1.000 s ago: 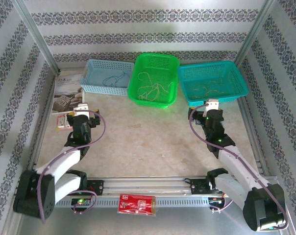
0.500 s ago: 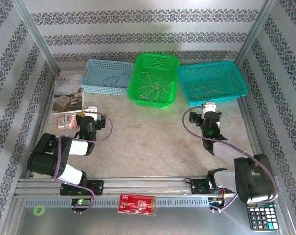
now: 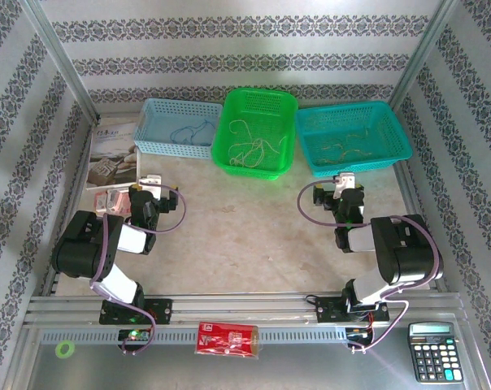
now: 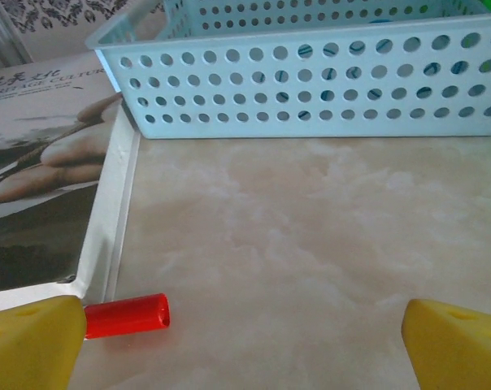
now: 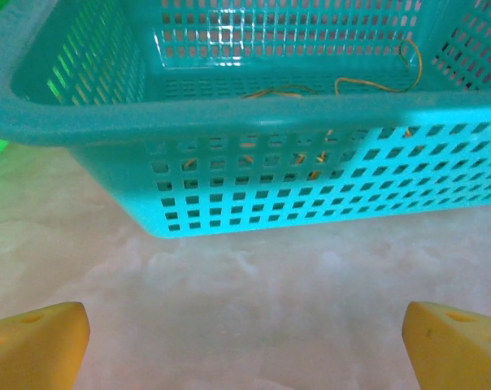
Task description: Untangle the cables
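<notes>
Both grippers are wide open and holding nothing. In the left wrist view the left gripper has its two yellow fingertips way out at the bottom corners with bare tabletop between them. A little red tube lies just beside the left-hand fingertip, and I can't tell if they're actually touching. Straight ahead is the pale blue basket, and a magazine lies flat off to the left. Same deal for the right gripper: jaws spread far apart, nothing in them, hanging low over the marble-looking table right in front of the teal basket. The cables are spread over the three baskets along the back wall: a thin blue cord in the pale blue one, tan ones in the green basket in the middle, and yellowish-orange cords on the floor of the teal one. From above, both arms sit folded up, each gripper near its own basket but not touching it. Down at the near edge there's a red packet, a calculator and a small green ring.
</notes>
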You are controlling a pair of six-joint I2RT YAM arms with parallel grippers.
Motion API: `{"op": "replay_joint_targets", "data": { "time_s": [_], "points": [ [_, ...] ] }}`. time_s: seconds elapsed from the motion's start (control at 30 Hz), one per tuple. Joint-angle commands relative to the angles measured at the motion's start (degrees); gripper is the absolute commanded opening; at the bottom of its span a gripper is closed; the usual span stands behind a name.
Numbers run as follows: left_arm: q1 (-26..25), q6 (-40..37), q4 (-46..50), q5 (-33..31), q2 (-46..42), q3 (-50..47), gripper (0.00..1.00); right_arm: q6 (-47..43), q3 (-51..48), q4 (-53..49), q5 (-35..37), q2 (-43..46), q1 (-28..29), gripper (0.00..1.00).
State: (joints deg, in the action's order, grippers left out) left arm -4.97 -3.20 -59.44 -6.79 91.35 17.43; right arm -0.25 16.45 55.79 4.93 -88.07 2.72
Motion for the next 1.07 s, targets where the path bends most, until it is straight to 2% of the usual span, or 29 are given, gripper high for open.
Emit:
{"op": "replay_joint_targets", "data": {
  "time_s": [0.0,0.07,0.27,0.4,1.03],
  "points": [
    [3.22,1.6,4.05,5.1,-0.01,4.21,1.0,2.49,2.87,1.3,-5.01,-0.05,-2.28,0.98],
    [5.64,3.38,6.65,9.04,-0.17,5.47,1.0,3.65,5.24,-1.69,-7.27,0.2,-3.82,0.98],
    [5.68,3.42,6.72,8.9,0.08,5.61,1.0,3.34,5.35,-1.56,-6.41,0.07,-3.44,0.98],
    [5.31,3.03,5.51,7.99,0.1,5.03,1.0,2.04,4.72,-0.86,-1.43,0.52,-1.34,0.98],
    [5.28,3.03,5.48,8.27,-0.11,4.89,1.0,2.25,5.0,-1.35,-2.78,0.5,-1.84,0.98]
  ]
}}
